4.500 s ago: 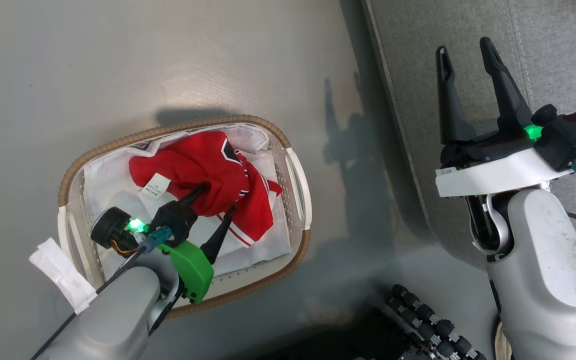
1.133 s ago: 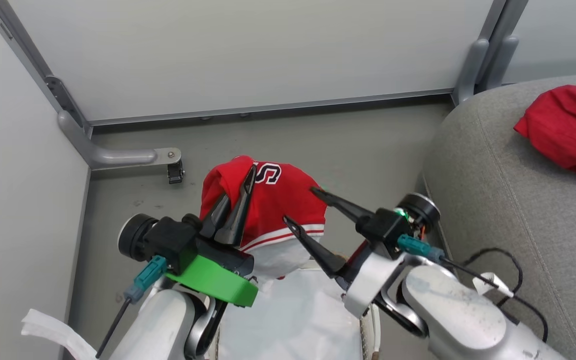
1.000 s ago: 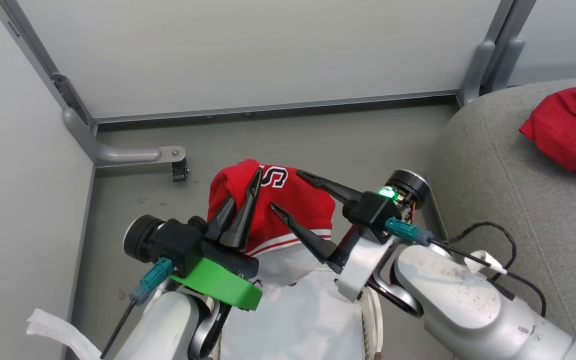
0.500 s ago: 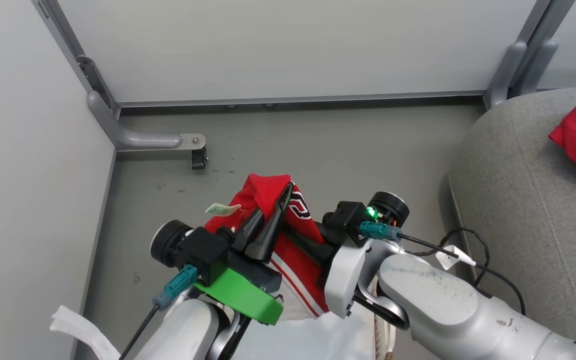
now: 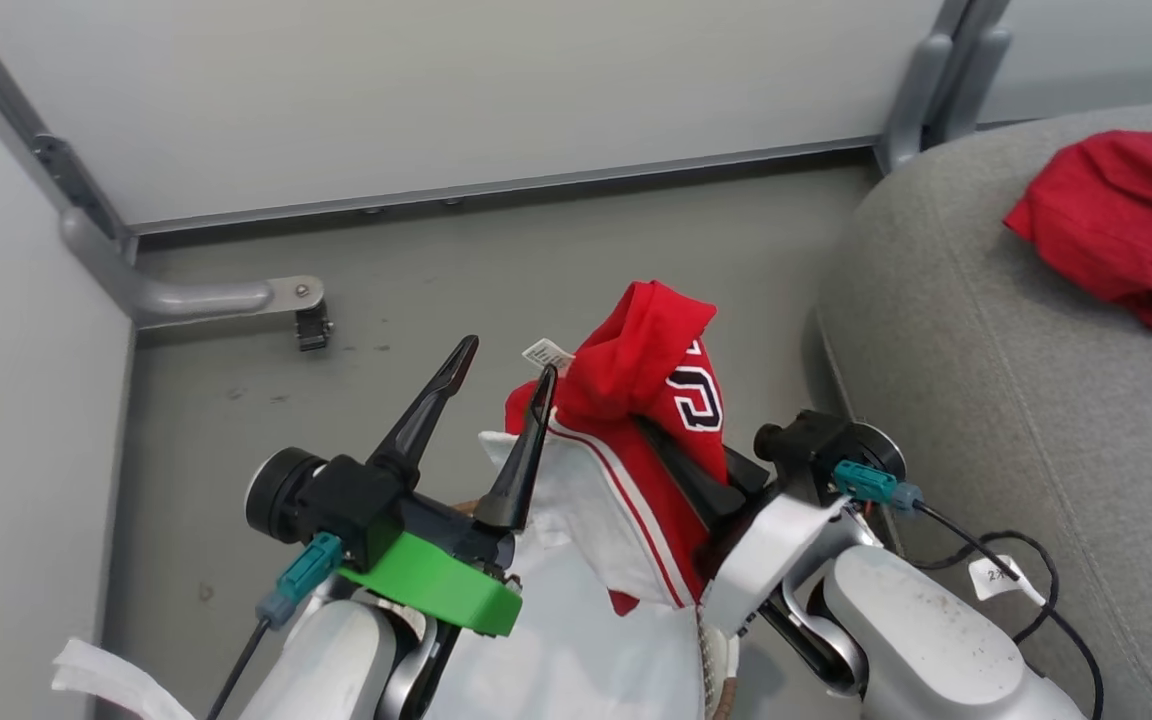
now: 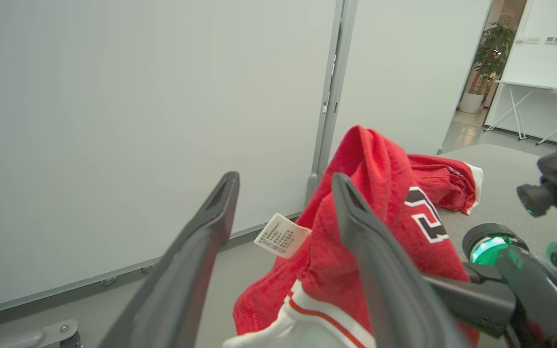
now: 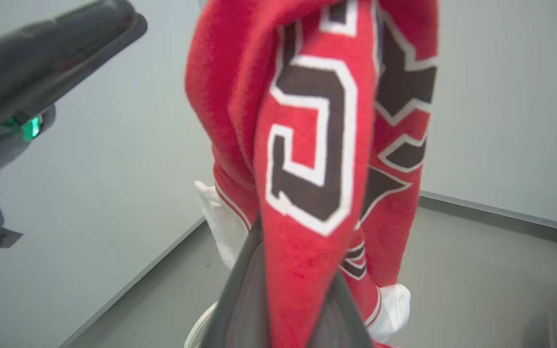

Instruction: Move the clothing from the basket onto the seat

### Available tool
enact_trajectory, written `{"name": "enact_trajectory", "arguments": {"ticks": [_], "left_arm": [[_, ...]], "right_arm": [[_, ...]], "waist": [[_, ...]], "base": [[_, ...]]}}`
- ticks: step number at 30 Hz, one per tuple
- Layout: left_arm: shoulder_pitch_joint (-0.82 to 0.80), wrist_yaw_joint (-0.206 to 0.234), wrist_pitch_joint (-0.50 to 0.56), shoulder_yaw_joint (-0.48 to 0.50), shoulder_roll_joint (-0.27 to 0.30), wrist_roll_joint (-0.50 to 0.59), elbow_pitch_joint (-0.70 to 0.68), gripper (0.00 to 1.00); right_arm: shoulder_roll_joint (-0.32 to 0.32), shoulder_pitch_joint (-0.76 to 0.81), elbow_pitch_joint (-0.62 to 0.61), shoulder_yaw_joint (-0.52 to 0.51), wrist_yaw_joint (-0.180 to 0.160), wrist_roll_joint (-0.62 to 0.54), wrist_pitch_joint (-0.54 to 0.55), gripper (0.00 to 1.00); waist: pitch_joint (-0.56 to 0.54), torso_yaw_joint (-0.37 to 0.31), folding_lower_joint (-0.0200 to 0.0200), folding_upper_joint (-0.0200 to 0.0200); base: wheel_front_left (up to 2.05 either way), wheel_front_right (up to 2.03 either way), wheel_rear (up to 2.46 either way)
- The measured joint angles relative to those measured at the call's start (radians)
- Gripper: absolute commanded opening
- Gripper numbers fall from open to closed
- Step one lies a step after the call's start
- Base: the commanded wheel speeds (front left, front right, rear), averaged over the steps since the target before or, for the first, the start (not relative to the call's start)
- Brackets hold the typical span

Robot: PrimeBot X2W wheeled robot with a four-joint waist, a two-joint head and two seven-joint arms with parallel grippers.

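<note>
Head view: raised jersey (image 5: 656,400) hangs centre, between my two arms, above the basket (image 5: 721,680) at the bottom edge. My left gripper (image 5: 506,360) stands just left of it, my right gripper (image 5: 706,485) under its right side. To the right, the seat (image 5: 986,330), with a second jersey (image 5: 1116,230) lying on it. Behind everything, the wall panel (image 5: 436,90).

A red jersey (image 5: 651,360) with navy-and-white lettering and a small white tag hung bunched in the air over the basket (image 5: 714,665), its white striped panel trailing down. A second red jersey (image 5: 1121,225) lay crumpled on the grey seat (image 5: 946,330).
</note>
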Motion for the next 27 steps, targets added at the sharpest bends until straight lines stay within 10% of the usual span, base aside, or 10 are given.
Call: {"name": "enact_trajectory", "arguments": {"ticks": [18,27], "left_arm": [[0.015,0.0,0.0,-0.015,0.03,0.008,0.016,1.0],[0.004,0.0,0.0,-0.053,0.07,0.007,0.024,1.0]], "right_arm": [[0.042,0.147,-0.133,-0.206,0.0,-0.108,0.0,0.0],[-0.044,0.043,-0.17,-0.307,0.0,-0.169,0.0,0.0]], "waist": [[0.047,-0.323,0.0,0.0],[0.109,-0.423,0.0,0.0]], "base": [[0.0,0.0,0.0],[0.0,0.0,0.0]]}}
